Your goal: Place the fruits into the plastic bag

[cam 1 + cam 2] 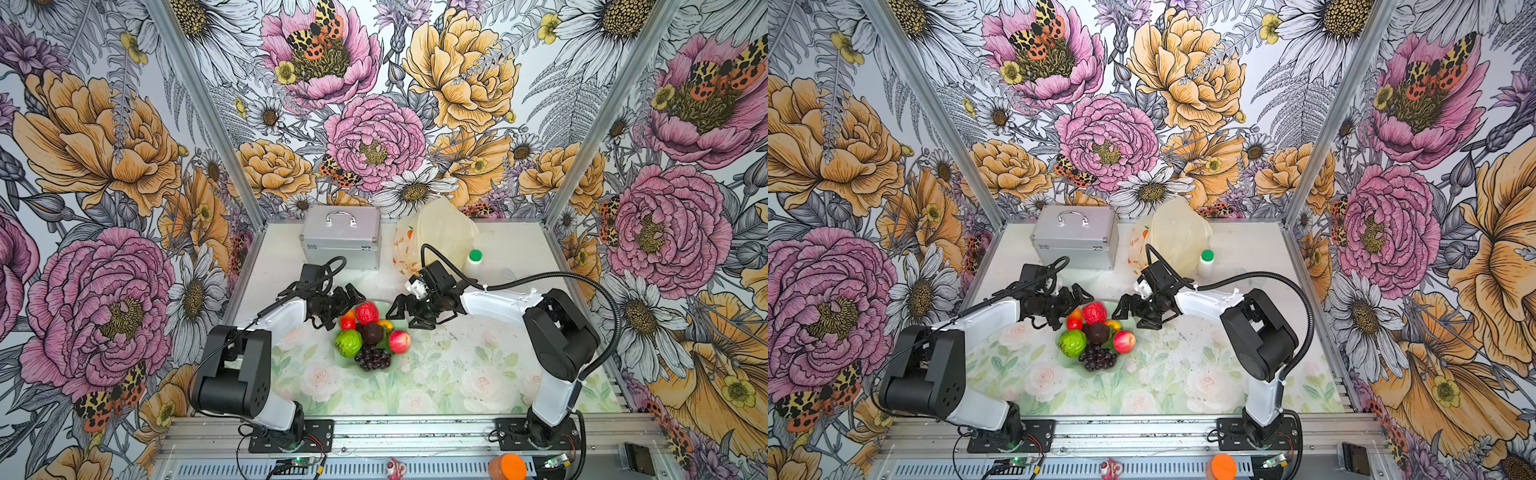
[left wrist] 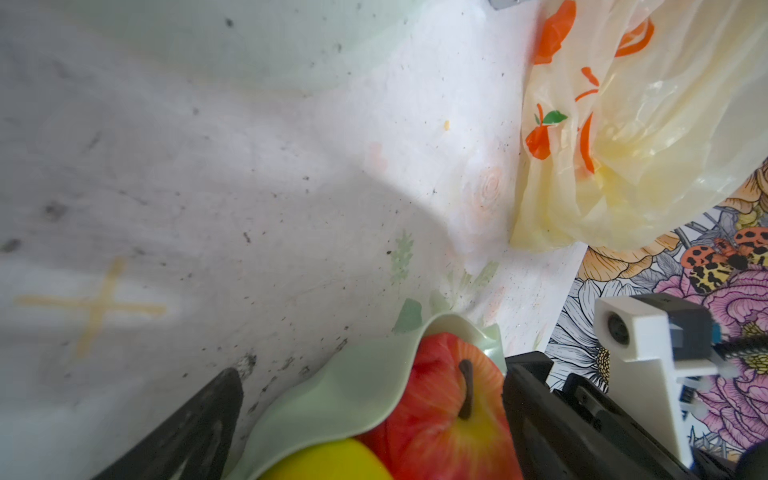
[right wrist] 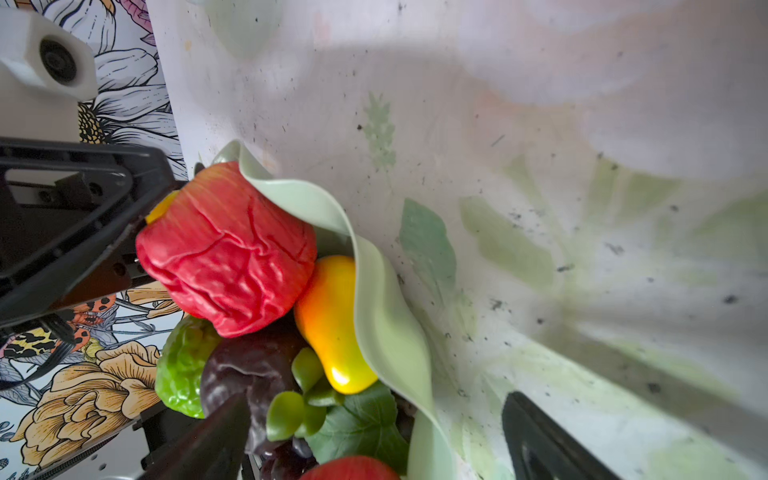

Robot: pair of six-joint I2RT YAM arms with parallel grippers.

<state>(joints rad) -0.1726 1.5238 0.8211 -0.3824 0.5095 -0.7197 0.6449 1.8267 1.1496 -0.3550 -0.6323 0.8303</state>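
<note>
In the green bowl (image 3: pixel 374 291) at mid-table the fruits (image 1: pixel 371 332) are piled. Beside it the left gripper (image 1: pixel 348 309) and right gripper (image 1: pixel 402 316), 2 spread claws, are held empty. The plastic bag (image 1: pixel 440 232) is seen well behind.

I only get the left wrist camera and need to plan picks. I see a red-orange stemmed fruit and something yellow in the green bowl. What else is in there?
Observer: A dark purple grape bunch lies at the near edge of the bowl.
Operator: Is the right claw free?
Observer: Yes, it is open and empty, hovering at the bowl's far-right rim.
Operator: Anything by the plastic bag?
Observer: A white, green-capped bottle stands at its right side.
</note>
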